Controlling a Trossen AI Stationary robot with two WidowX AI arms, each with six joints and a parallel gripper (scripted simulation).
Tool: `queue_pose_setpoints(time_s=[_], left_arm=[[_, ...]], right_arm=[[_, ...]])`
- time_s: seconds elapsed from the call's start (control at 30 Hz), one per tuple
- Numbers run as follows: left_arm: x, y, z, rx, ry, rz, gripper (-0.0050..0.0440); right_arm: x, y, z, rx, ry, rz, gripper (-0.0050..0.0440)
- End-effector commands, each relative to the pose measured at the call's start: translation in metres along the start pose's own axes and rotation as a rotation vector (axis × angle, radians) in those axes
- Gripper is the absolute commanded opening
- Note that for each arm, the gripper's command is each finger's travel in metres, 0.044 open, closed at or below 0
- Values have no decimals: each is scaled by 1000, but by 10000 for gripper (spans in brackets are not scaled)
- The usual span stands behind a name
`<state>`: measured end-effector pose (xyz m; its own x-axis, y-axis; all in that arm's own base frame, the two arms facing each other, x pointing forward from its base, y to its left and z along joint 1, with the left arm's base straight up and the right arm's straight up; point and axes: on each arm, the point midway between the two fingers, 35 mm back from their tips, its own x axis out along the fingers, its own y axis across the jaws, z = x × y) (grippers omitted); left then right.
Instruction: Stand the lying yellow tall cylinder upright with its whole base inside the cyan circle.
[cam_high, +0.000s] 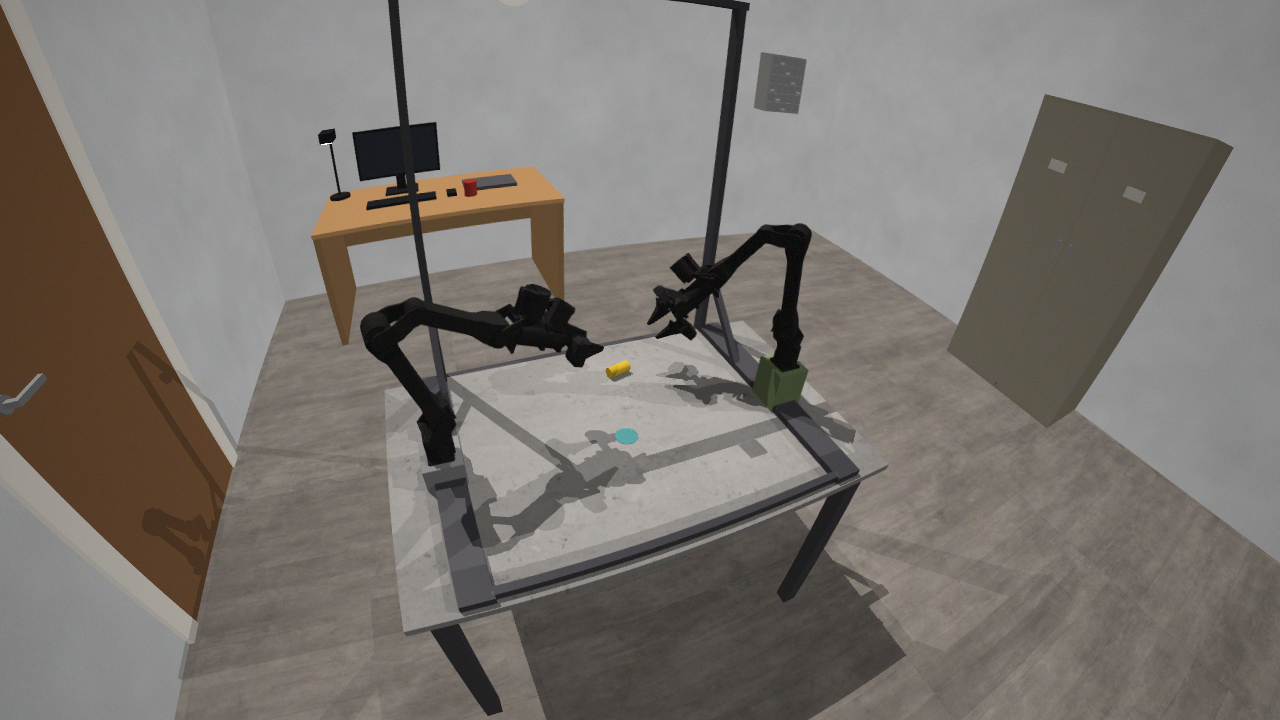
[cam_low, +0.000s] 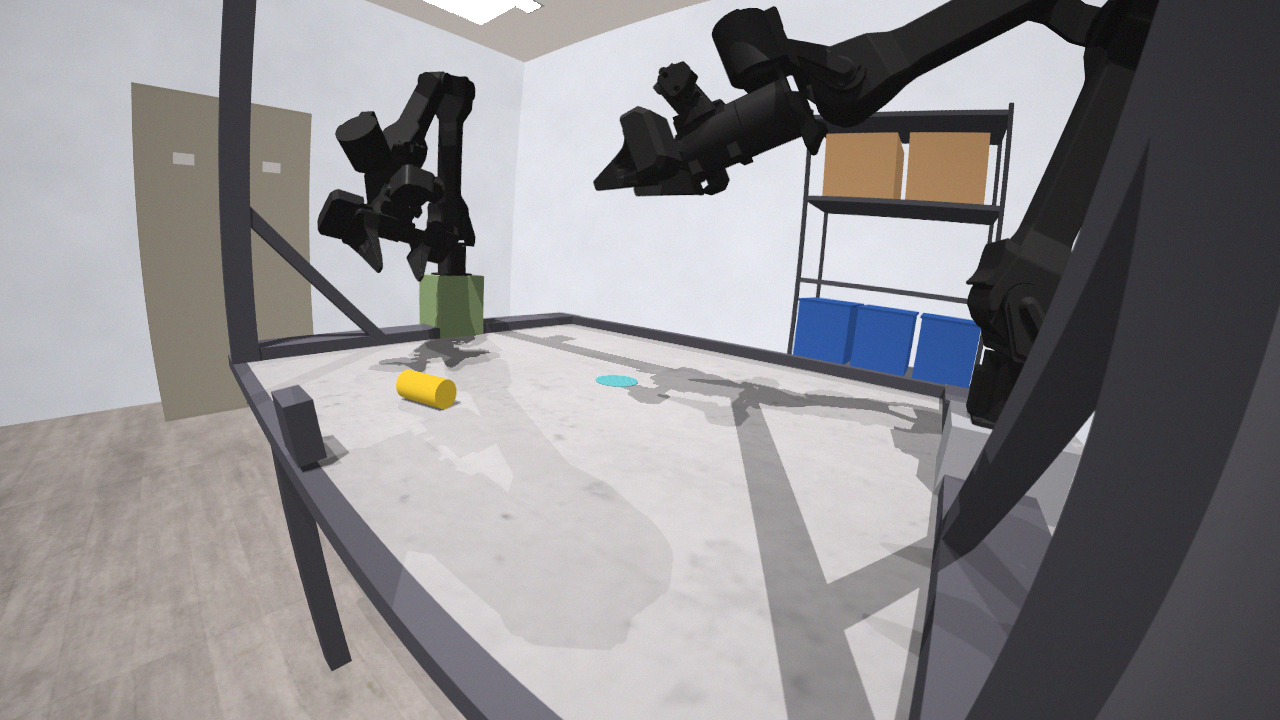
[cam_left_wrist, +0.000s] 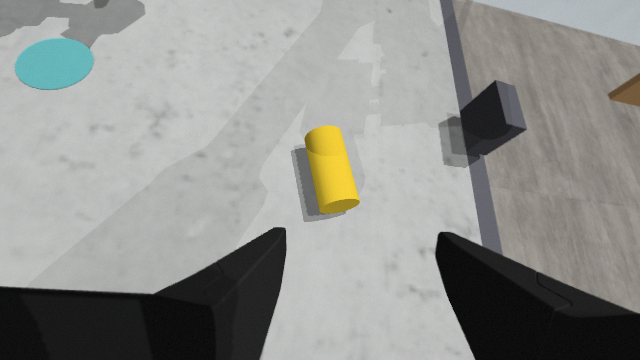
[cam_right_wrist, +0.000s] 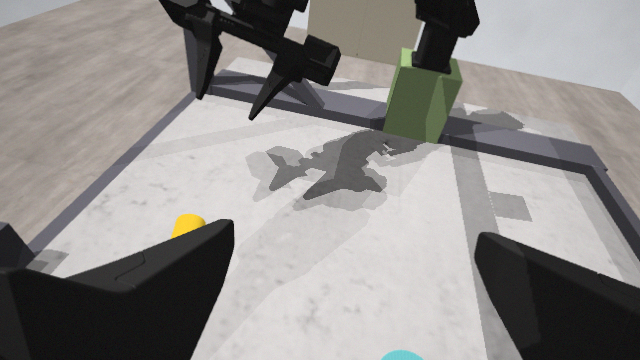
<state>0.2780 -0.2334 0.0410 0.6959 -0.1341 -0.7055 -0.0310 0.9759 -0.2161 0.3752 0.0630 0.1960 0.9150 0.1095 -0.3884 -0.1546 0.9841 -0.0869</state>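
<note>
The yellow cylinder (cam_high: 617, 368) (cam_low: 426, 390) (cam_left_wrist: 332, 172) (cam_right_wrist: 188, 226) lies on its side on the table; a right gripper finger partly hides it in the right wrist view. The flat cyan circle (cam_high: 626, 436) (cam_low: 616, 380) (cam_left_wrist: 54, 64) (cam_right_wrist: 401, 356) is apart from it, with nothing on it. My left gripper (cam_high: 654, 328) (cam_low: 398, 274) (cam_left_wrist: 360, 241) (cam_right_wrist: 224, 109), on the green-based arm, is open partway and empty above the table; the cylinder shows beyond its fingertips, left of their middle. My right gripper (cam_high: 590, 355) (cam_low: 616, 189) (cam_right_wrist: 355, 238) is wide open and empty, high above the table.
A dark block (cam_low: 298, 428) (cam_left_wrist: 492, 115) stands at the table's edge rail near the cylinder. Dark frame posts (cam_high: 723, 170) (cam_low: 237, 179) rise at the table's edge. The left arm's green base (cam_high: 780, 383) (cam_low: 451, 304) (cam_right_wrist: 422, 100) stands at one side. Arm shadows cross the table.
</note>
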Motion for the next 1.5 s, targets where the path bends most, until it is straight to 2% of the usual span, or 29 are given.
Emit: queue_pose_setpoints(time_s=[0.0, 0.23, 0.3, 0.53, 0.67, 0.8, 1.17, 1.47], left_arm=[[31, -21, 4, -44, -22, 37, 265], [77, -29, -10, -59, -14, 156, 265], [77, -29, -10, -59, -14, 156, 265], [109, -22, -12, -46, -61, 295, 265], [119, -18, -13, -37, -64, 308, 265], [141, -11, -11, -34, -65, 306, 265], [161, -8, -9, -34, -63, 303, 217], [158, -9, -7, -37, -67, 300, 155]], right_arm=[[-12, 26, 5, -35, -22, 112, 400], [-20, 48, -8, -87, -4, 232, 400], [-20, 48, -8, -87, -4, 232, 400], [-27, 59, -21, -111, 15, 286, 400], [-29, 61, -28, -116, 29, 295, 400], [-32, 62, -34, -117, 45, 296, 400], [-37, 66, -46, -117, 65, 301, 400], [-40, 67, -51, -113, 60, 297, 400]])
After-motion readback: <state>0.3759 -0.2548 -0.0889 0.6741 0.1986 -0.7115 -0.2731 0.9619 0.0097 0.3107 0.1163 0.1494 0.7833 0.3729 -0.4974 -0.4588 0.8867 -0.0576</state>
